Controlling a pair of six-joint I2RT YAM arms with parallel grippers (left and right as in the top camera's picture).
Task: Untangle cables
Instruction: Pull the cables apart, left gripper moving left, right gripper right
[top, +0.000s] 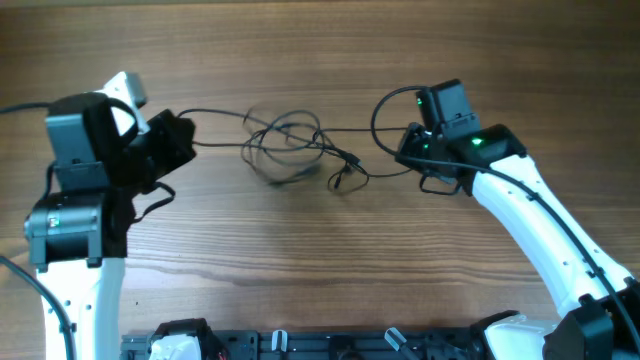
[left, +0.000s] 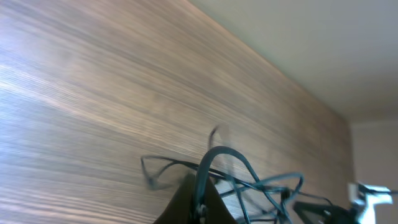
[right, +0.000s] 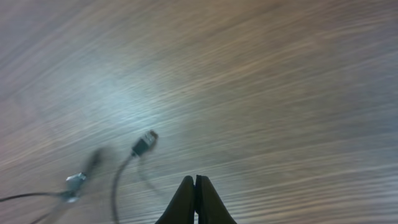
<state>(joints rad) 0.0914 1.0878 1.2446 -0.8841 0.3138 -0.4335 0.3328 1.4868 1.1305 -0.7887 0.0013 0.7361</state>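
Note:
Thin black cables (top: 290, 145) hang in a loose tangle between my grippers, above the table, with small plug tips (top: 352, 160) at its right side. My left gripper (top: 178, 140) is shut on the cable, and two strands run from it to the tangle. In the left wrist view one strand (left: 214, 155) rises from between the fingers (left: 200, 202). My right gripper (top: 408, 150) is shut, and strands from the tangle run to it. In the right wrist view its fingertips (right: 195, 180) are pressed together, with two silvery plugs (right: 144, 142) to their left.
The wooden table (top: 300, 250) is clear beneath the tangle. A black rack (top: 300, 345) sits along the front edge. A black loop (top: 385, 110) arcs beside the right wrist. The table's far edge meets a pale wall (left: 323, 43).

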